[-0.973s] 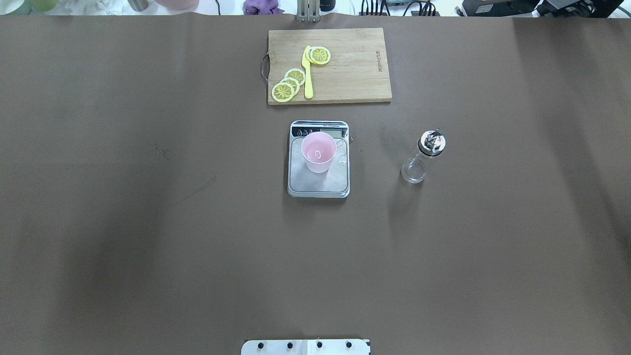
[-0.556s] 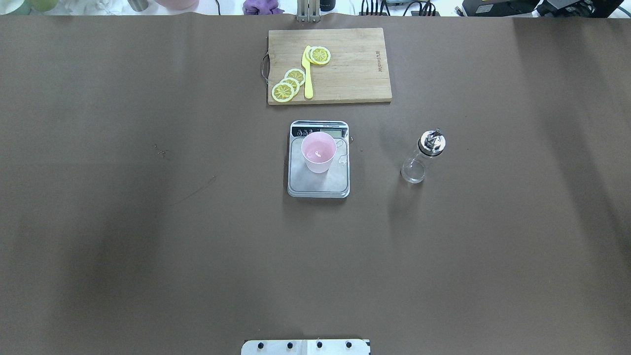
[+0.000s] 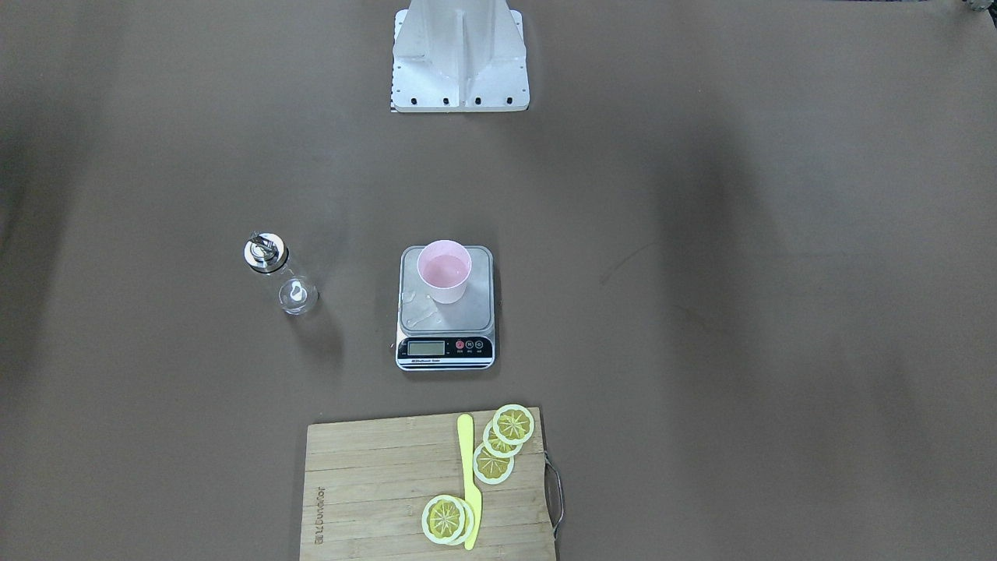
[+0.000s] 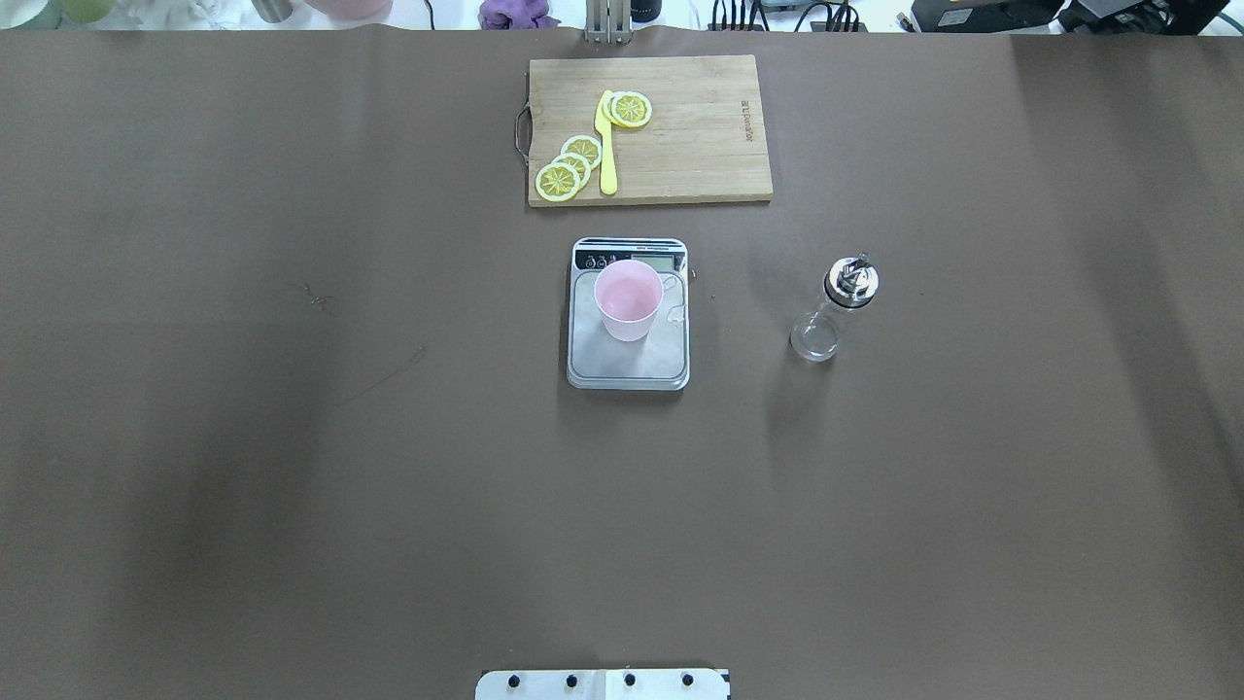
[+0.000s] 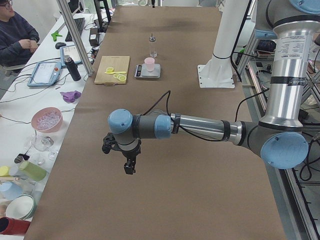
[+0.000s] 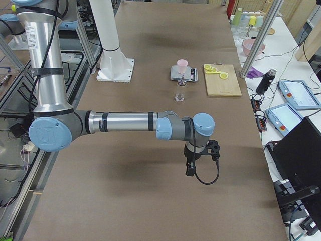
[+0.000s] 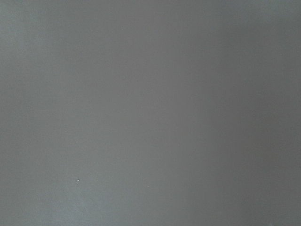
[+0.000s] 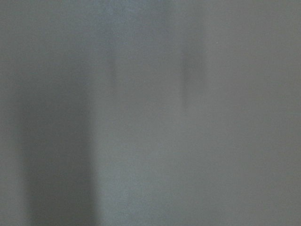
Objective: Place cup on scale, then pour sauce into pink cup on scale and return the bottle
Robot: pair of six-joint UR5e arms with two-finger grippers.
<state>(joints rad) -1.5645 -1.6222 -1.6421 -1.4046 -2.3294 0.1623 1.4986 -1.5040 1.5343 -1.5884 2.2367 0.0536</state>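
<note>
The pale pink cup stands upright on the far part of the silver scale at the table's middle. It also shows in the front view, with clear drops on the platform beside it. The clear glass bottle with its metal pourer cap stands upright on the table, to the scale's right and apart from it. My left gripper shows only in the exterior left view and my right gripper only in the exterior right view. Both hang over bare table far from the scale. I cannot tell whether they are open or shut.
A wooden cutting board with lemon slices and a yellow knife lies beyond the scale. The robot's white base plate is at the near edge. Both wrist views show only brown table cover.
A white glint on the liquid inside the cup has faded. The cup, scale and bottle have not moved.
</note>
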